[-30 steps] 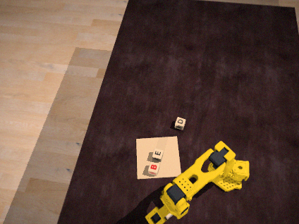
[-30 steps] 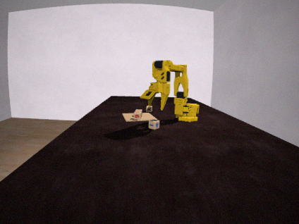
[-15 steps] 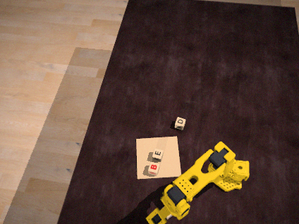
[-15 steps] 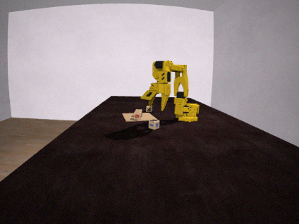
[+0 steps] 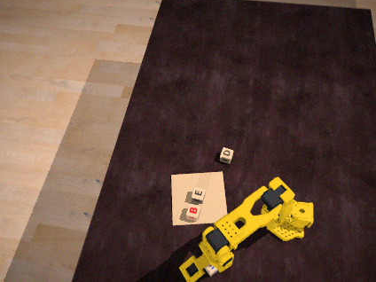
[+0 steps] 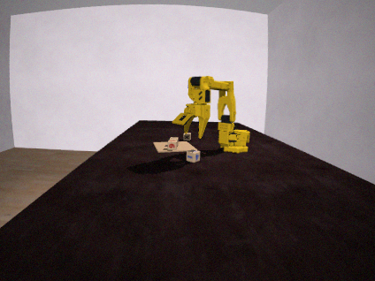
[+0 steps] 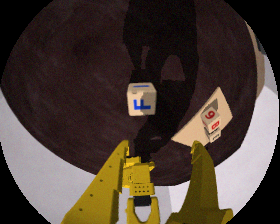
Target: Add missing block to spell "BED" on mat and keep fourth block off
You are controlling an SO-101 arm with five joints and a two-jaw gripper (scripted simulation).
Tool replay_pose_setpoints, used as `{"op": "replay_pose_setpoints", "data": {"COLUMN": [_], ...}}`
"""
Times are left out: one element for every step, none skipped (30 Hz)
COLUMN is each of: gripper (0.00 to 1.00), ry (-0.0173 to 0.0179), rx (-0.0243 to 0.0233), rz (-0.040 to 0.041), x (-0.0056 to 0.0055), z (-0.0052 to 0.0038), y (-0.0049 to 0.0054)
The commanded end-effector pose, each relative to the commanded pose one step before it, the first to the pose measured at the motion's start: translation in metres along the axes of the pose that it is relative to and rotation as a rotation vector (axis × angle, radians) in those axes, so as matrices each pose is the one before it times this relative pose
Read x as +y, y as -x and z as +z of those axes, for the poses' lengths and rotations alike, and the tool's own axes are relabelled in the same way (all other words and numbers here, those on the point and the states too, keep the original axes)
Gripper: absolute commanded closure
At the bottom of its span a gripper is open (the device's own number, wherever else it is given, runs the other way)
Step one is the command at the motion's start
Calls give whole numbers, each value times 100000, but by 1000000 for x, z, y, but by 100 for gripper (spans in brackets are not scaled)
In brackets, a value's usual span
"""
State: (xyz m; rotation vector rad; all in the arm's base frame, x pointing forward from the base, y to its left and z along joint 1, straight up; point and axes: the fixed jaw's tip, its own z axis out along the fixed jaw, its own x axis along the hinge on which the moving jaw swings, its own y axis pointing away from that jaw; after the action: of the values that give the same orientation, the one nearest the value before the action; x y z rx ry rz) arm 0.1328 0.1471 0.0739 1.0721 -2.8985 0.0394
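While the dark counter [image 5: 266, 91] [image 6: 199, 210] [image 7: 75, 65] spreads beneath it, the yellow arm [image 5: 241, 220] [image 6: 221, 87] [image 7: 140, 176] holds its gripper [image 5: 204, 270] [image 6: 193, 135] [image 7: 160, 143] parted and empty. Beside the gripper, the mat [image 5: 182, 182] [image 6: 161, 146] [image 7: 192, 132] carries the B block [image 5: 193, 212] [image 6: 172, 145] [image 7: 211, 117] and E block [image 5: 198, 193] [image 7: 215, 135]. The D block [image 5: 226, 154] [image 6: 187, 136] sits off it, farther from the gripper; the F block [image 5: 210, 270] [image 6: 193, 156] [image 7: 142, 100] lies near the gripper.

Arm [image 5: 228, 230] [image 6: 218, 85] [image 7: 140, 176] bent, raised; fingers [image 5: 191, 270] [image 6: 202, 127] pointing down, partly open.

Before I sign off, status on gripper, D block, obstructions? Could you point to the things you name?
Gripper [image 6: 194, 135] [image 7: 161, 145] open, empty, over the F block's side. D block [image 5: 226, 155] [image 6: 187, 136] off the mat [image 5: 181, 182] [image 6: 161, 145] [image 7: 192, 135]. Nothing visible between D and mat.
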Motion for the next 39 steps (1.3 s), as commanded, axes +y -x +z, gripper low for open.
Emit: {"op": "replay_pose_setpoints", "data": {"gripper": [65, 65, 65, 65, 65, 65, 65, 65, 65, 65, 65, 65, 65, 65, 65, 65, 65, 65, 65, 65, 65, 65, 65, 65, 65, 65, 65, 65, 65, 65, 65, 65, 65, 65, 65, 65, 65, 65, 65], "ry": [1184, -228, -247, -263, -275, 0, 0, -282, -283, -280, -270, -255, -235, -210, -182, -151, -118, -86, -57, -31, -12, -2, 0, 0, 0, 0, 0, 0, 0, 0, 0, 0, 0, 0, 0, 0, 0, 0, 0], "rx": [-12181, -174, -185, -192, -196, 0, 0, -197, -194, -187, -178, -165, -150, -132, -113, -93, -72, -52, -34, -19, -7, -1, 0, 0, 0, 0, 0, 0, 0, 0, 0, 0, 0, 0, 0, 0, 0, 0, 0], "rz": [10824, 3653, 3861, 4003, 4075, 0, 0, 4075, 4002, 3859, 3650, 3380, 3058, 2693, 2296, 1882, 1465, 1063, 696, 384, 152, 23, 0, 0, 0, 0, 0, 0, 0, 0, 0, 0, 0, 0, 0, 0, 0, 0, 0], "x": [-20874, -7664, -8114, -8425, -8589, 0, 0, -8601, -8460, -8169, -7735, -7172, -6494, -5723, -4883, -4004, -3118, -2264, -1482, -818, -323, -49, 0, 0, 0, 0, 0, 0, 0, 0, 0, 0, 0, 0, 0, 0, 0, 0, 0], "z": [-18877, -177, -187, -194, -197, 0, 0, -197, -193, -185, -174, -160, -144, -126, -106, -86, -66, -48, -31, -17, -7, -1, 0, 0, 0, 0, 0, 0, 0, 0, 0, 0, 0, 0, 0, 0, 0, 0, 0], "y": [12865, 1126, 1181, 1219, 1238, 0, 0, 1238, 1219, 1181, 1125, 1052, 962, 858, 741, 616, 486, 357, 237, 132, 52, 8, 0, 0, 0, 0, 0, 0, 0, 0, 0, 0, 0, 0, 0, 0, 0, 0, 0]}}
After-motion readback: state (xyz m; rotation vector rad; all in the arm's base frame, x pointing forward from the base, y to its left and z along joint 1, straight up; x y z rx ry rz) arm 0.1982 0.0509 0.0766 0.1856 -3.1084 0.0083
